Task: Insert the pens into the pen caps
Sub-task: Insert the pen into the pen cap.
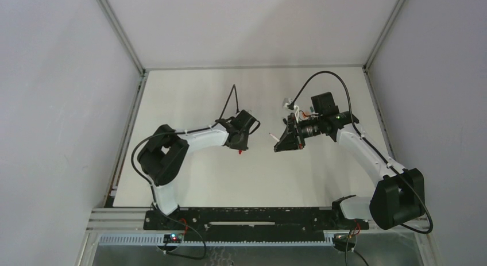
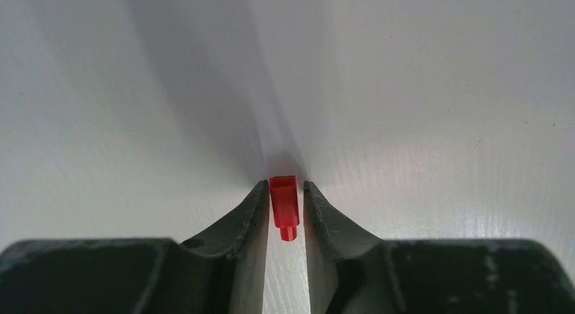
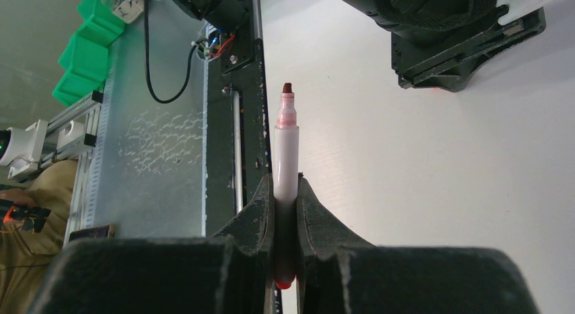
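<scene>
Left gripper (image 2: 283, 192) closely flanks red pen cap (image 2: 284, 204), lower centre; grip cannot be told. Right gripper (image 3: 286, 188) clamps pen (image 3: 285, 151), tip toward top.

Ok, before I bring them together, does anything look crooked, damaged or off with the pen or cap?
Nothing stands out. The pen sits straight in the right gripper, reddish tip pointing out, intact. The red cap sits in line between the fingers of the left gripper, wide end outward, unbroken.
</scene>
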`<state>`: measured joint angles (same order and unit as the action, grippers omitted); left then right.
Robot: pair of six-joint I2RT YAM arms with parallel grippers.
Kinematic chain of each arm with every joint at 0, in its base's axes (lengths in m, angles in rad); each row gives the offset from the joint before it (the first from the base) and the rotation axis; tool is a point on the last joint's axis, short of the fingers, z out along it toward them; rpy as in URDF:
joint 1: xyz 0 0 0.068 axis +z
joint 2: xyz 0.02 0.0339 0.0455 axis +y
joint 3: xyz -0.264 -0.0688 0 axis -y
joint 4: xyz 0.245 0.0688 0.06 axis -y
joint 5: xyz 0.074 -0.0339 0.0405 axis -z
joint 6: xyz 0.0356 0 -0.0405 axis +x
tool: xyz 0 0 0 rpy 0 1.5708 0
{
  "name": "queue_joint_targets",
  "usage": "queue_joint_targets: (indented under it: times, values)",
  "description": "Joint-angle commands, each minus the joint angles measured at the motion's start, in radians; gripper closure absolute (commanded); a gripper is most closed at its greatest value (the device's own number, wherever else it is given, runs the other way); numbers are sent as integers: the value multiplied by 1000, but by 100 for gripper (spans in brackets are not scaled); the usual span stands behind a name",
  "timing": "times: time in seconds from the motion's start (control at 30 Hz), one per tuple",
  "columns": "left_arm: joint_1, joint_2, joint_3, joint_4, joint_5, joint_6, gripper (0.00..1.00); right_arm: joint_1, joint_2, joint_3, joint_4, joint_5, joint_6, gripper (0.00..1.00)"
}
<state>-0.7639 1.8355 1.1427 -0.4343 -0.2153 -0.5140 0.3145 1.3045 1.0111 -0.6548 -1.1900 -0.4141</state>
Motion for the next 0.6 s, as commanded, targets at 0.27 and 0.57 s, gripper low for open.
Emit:
queue_joint_targets:
  times: [0.27, 0.57]
  values:
    - [-15, 56, 106, -120, -31, 27, 75, 3, -5, 37, 4, -14, -17, 100]
    - [-18, 49, 137, -154, -52, 39, 97, 2, -11, 38, 3, -13, -19, 100]
